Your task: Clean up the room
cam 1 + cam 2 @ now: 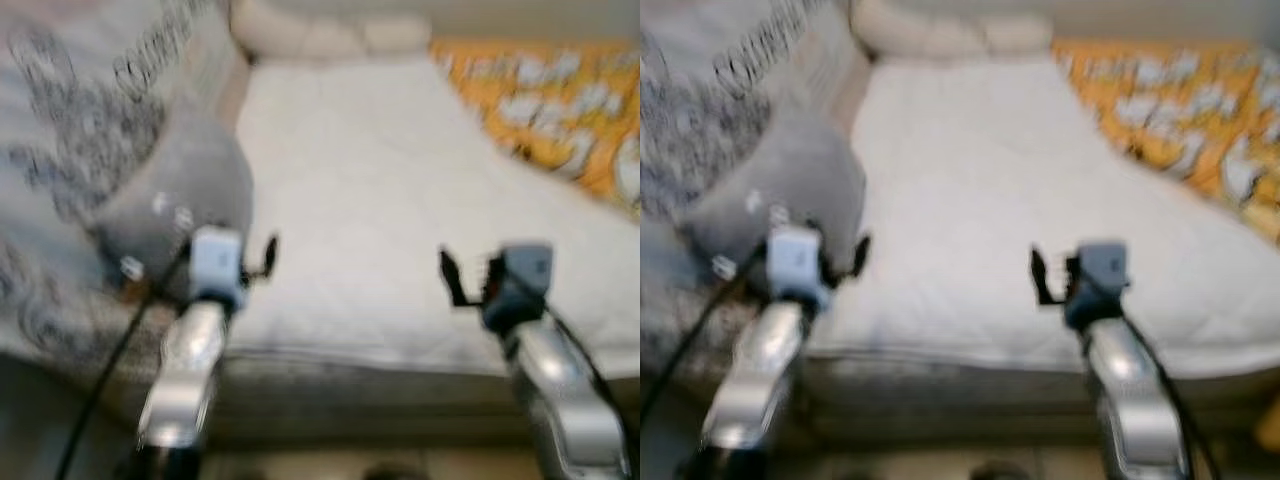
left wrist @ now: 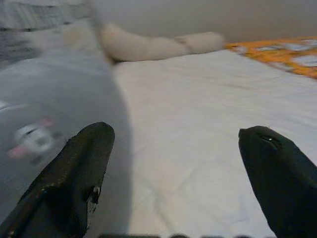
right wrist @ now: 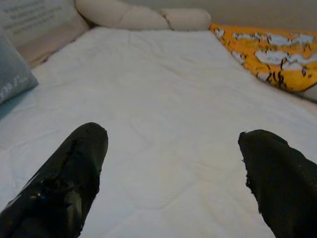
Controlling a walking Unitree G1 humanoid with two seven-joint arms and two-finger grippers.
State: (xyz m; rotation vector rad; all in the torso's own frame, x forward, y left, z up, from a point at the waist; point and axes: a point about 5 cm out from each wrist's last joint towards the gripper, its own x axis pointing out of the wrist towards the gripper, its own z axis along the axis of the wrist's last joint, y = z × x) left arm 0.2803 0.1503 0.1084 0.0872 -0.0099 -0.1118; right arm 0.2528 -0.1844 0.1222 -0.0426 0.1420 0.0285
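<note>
A bed with a white quilt (image 1: 380,220) is faced from its foot edge; the head views are blurred, so the robot is probably walking. Both grippers are held out over the foot edge. The left gripper (image 2: 173,163) is beside a grey pillow (image 1: 185,195) at the left edge of the bed, jaws spread, nothing held. The right gripper (image 3: 171,168) is over bare quilt near the foot edge, jaws spread, empty. A printed grey blanket (image 1: 70,130) is heaped along the left edge, cream pillows (image 3: 143,17) lie at the head edge, and an orange patterned cover (image 3: 267,52) at the right edge. Step judged: approach to the grey pillow, not yet grasped. The next move calls for the left jaws to be brought around the pillow's near corner and pressed shut.
</note>
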